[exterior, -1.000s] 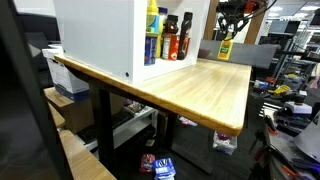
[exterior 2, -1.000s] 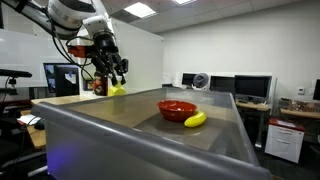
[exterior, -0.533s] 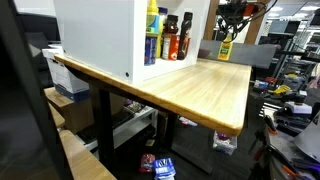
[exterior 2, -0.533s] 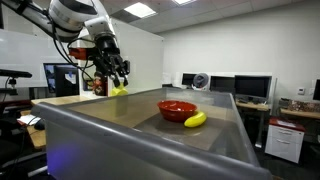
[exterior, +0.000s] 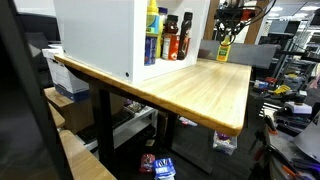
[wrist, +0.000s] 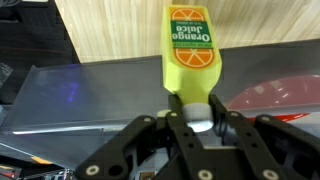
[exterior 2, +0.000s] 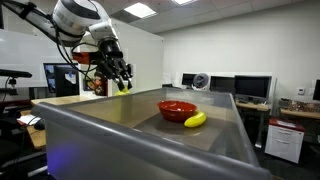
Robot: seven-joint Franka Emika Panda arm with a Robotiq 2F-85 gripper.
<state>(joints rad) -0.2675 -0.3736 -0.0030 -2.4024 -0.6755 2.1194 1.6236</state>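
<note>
In the wrist view my gripper [wrist: 196,108] is shut on a yellow orange juice bottle [wrist: 189,55], its fingers clamped around the white cap end. In both exterior views the bottle [exterior: 225,47] [exterior 2: 123,87] hangs in the air above the wooden table [exterior: 200,85], held by the gripper [exterior 2: 122,79]. A red bowl [exterior 2: 177,109] sits on the table with a banana [exterior 2: 195,119] beside it. The bowl's rim [wrist: 280,95] shows at the right of the wrist view.
A white cabinet [exterior: 105,35] stands on the table, with several bottles [exterior: 168,35] in its open side. Desks with monitors [exterior 2: 250,88] line the back. Boxes and clutter [exterior: 155,165] lie on the floor under and around the table.
The arm has carried the bottle slightly to the right in the exterior view with the bowl, closer to the bowl. The grip stays the same.
</note>
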